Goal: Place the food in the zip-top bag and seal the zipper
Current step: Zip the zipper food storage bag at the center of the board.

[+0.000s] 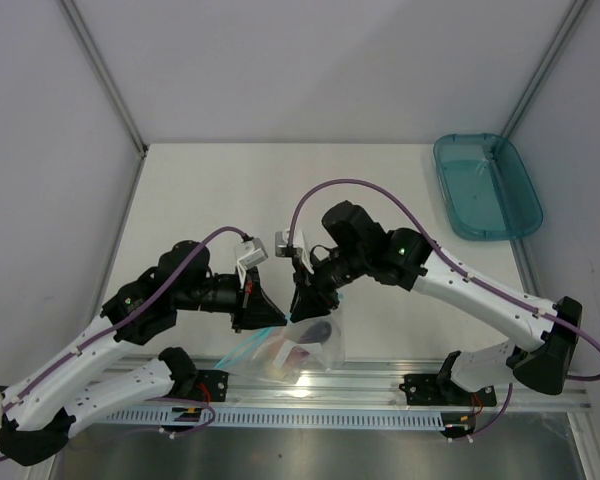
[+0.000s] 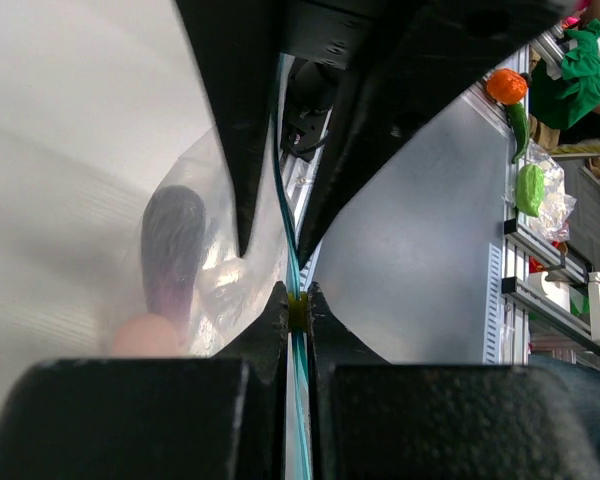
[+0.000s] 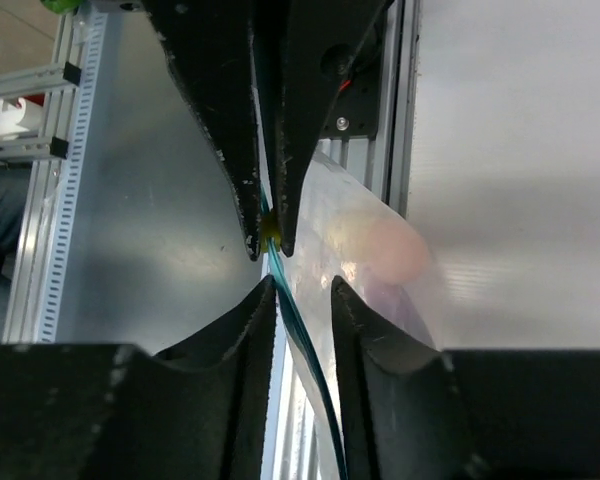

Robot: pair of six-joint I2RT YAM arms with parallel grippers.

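From above, the left arm is reaching in over the near edge of the worktop, and its fingertips are in view at the zipper. Its wrist camera is showing more: the left pincer is pressing together on the zipper, with the teal strip squeezed between the two pads and no gap showing.

The zip-top bag is hanging under the two pincers at the near edge, between the arm bases, with its lower end lying over the metal rail. The crinkled film is blurring the food inside. A dark purple piece is showing through it, and a peach-pink piece is sitting just below that, half cut off by the pincer's body. Any other pieces are too hazy to tell apart.

Just to the right, the right pincer is facing the left one with its tips nearly touching it. Its fingers are standing slightly apart, straddling the zipper rather than squeezing it. I cannot tell whether the strip is brushing one finger.

Far right, a teal tray is sitting well apart from the bag.
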